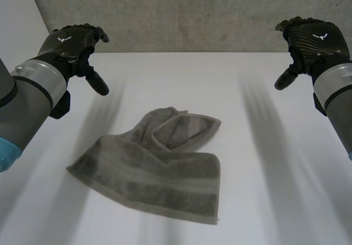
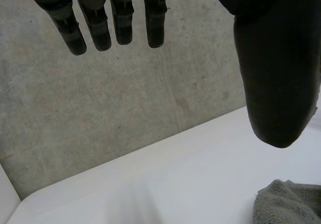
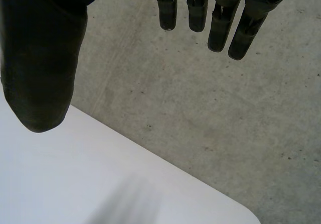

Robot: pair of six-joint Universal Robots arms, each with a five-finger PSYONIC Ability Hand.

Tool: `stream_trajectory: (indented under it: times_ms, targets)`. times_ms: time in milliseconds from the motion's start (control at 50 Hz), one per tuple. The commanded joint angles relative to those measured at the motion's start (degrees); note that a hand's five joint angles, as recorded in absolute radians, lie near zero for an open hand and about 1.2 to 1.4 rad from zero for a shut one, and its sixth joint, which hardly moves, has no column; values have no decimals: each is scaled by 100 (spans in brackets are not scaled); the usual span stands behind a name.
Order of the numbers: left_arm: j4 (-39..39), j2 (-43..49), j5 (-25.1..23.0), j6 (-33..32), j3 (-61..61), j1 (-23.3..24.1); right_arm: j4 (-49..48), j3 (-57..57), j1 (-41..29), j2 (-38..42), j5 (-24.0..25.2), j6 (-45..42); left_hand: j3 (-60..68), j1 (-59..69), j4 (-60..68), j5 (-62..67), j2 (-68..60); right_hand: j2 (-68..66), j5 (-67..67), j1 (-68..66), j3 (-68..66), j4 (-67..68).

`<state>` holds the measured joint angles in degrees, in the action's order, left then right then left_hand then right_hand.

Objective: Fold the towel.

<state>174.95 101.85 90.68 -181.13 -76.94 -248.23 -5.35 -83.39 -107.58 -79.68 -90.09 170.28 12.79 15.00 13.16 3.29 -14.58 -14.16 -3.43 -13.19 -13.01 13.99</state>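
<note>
Head view: rumpled, half-folded grey towel (image 1: 157,171)

Left hand (image 2: 273,73), fingers (image 2: 100,30) straight and spread; white table (image 2: 175,184) below it, edge of grey towel (image 2: 290,204) near its thumb, apart.

White table (image 1: 264,91) carries one thing: a grey towel (image 1: 159,173), rumpled and partly folded over, lying nearer its front edge.
</note>
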Motion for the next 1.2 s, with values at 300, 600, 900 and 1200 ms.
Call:
stream_trajectory:
  times_ms: [300,600,900,1200]
  targets:
    - [4,-86,-1105,-388,-733,46,1114,7,-26,311,2406,-1803,-279,-125,-316,46,83,416,343,319,301,-399]
    - [927,-447,-877,-423,-2325,354,430,165,-553,1631,3138,-1699,-279,195,-316,366,-236,416,343,319,301,-399]
    - [1920,-16,556,-362,-2984,688,-572,1545,-1239,3406,2523,-1374,-279,767,-316,938,-808,416,343,319,301,-399]
    - [1999,1144,565,-336,-2703,925,-405,2213,-1388,4355,2584,-1365,-279,4832,-316,5003,-4873,-6005,-6078,-6102,301,-399]
